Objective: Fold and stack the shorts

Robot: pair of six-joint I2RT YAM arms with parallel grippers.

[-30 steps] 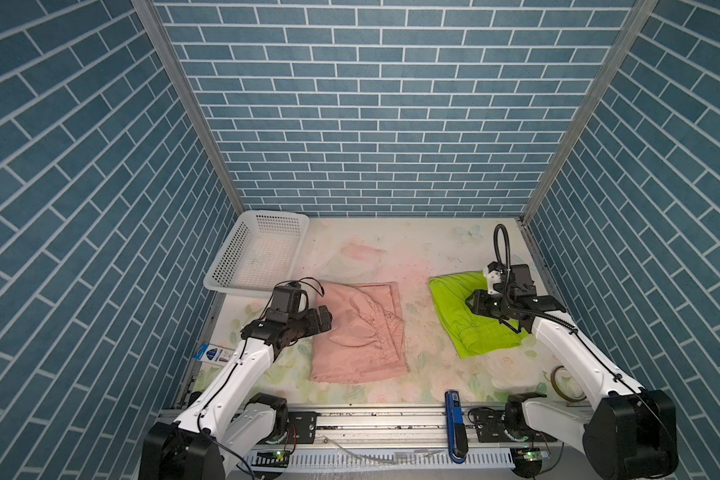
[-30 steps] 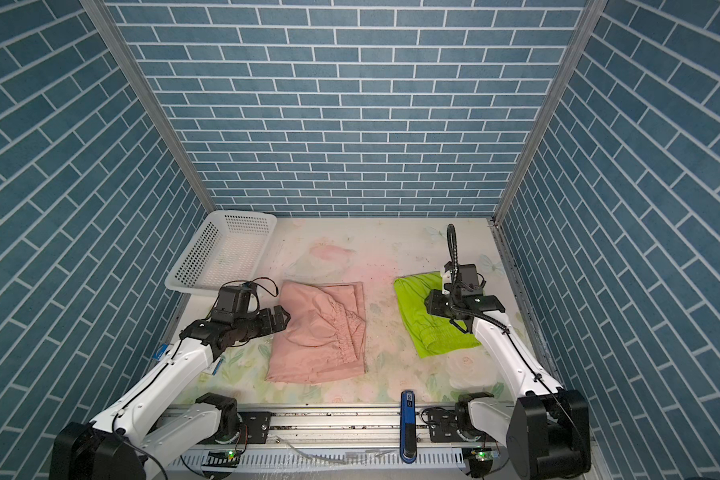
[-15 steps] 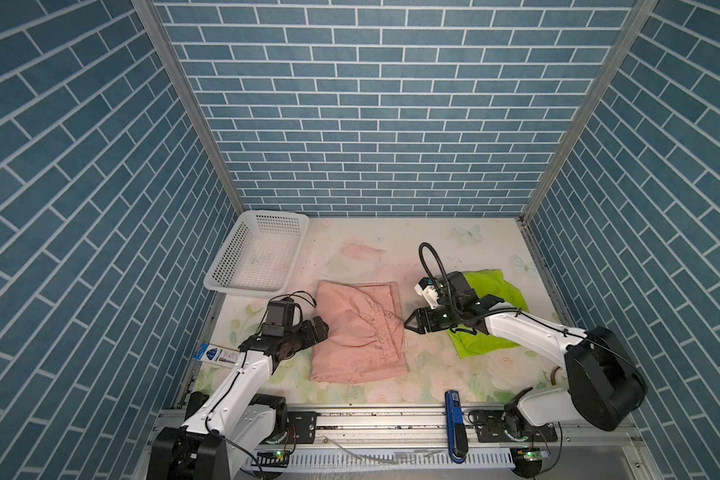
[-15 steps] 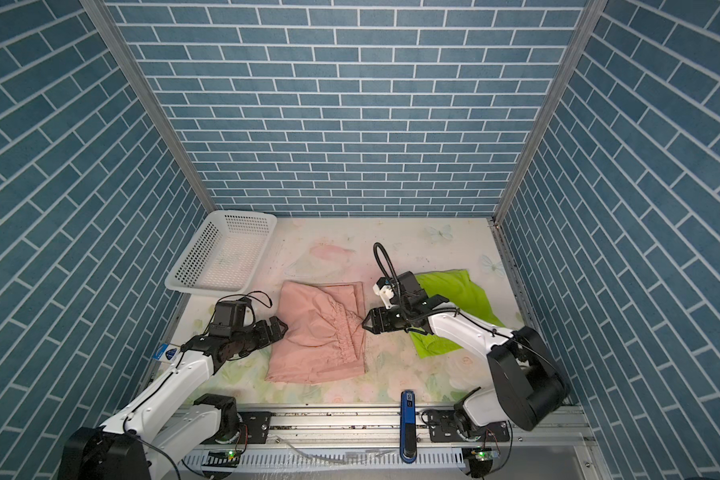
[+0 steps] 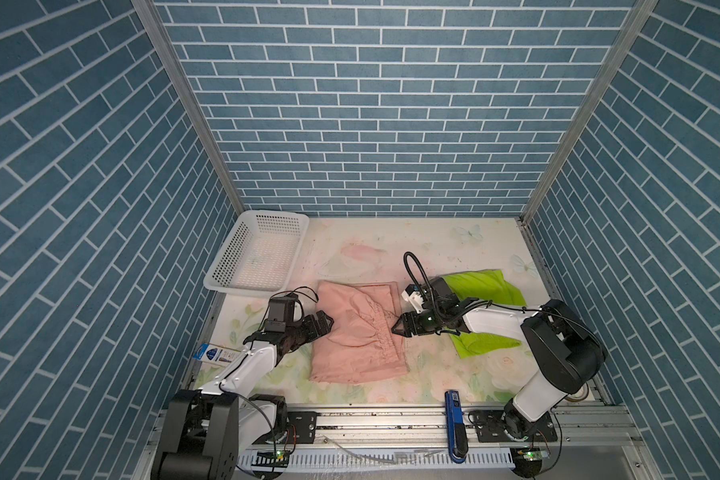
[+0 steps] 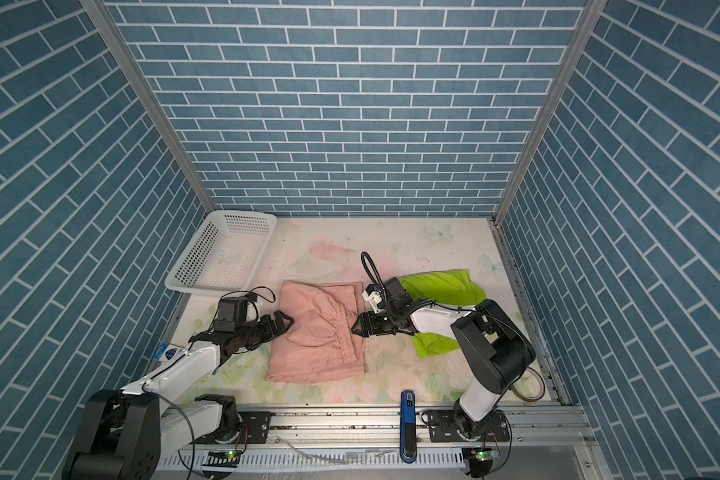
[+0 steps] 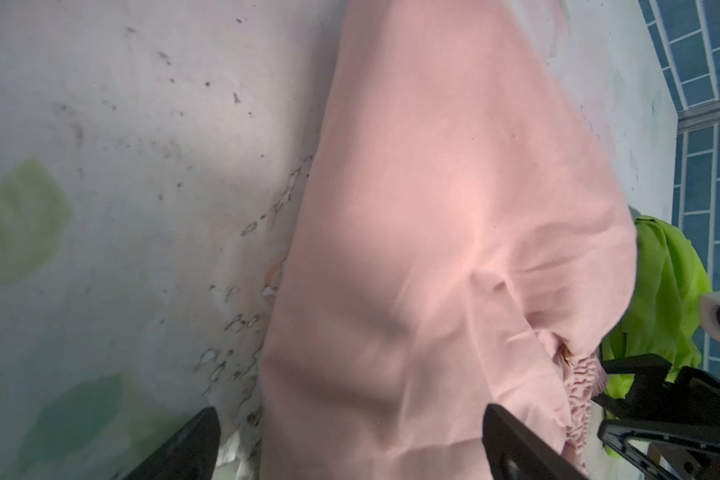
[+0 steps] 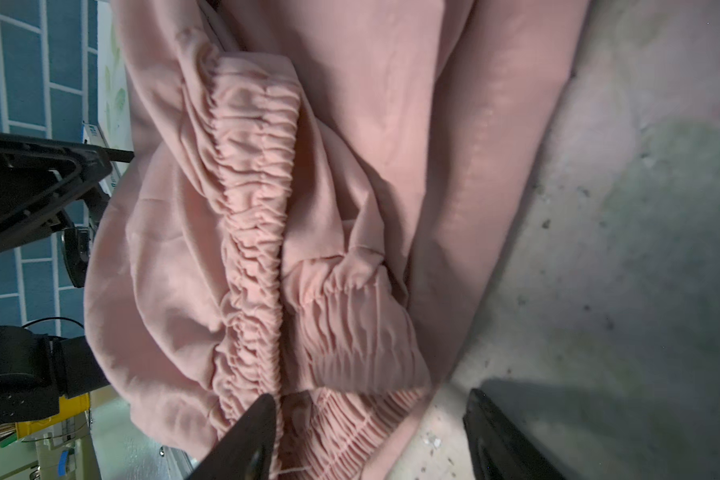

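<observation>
The salmon-pink shorts (image 5: 356,336) (image 6: 314,338) lie roughly folded mid-table, gathered waistband (image 8: 258,216) on top towards the right. The lime-green shorts (image 5: 481,286) (image 6: 441,286) lie folded at the right, partly under the right arm. My left gripper (image 5: 325,322) (image 6: 285,322) is open at the pink shorts' left edge; in the left wrist view its open jaws (image 7: 350,440) straddle that edge. My right gripper (image 5: 396,328) (image 6: 356,328) is open at the waistband side. Its open jaws (image 8: 371,436) stand one over the elastic, one over bare table.
A white perforated basket (image 5: 225,282) (image 6: 188,284) stands at the back left. A small blue-and-white packet (image 5: 215,355) lies by the left wall. A blue tool (image 5: 454,419) rests on the front rail. A tape roll (image 5: 578,395) sits behind the right arm's base.
My right gripper left the green shorts, swung left to the pink shorts' waistband and opened wider. My left gripper shifted slightly, staying open at the pink shorts' left edge.
</observation>
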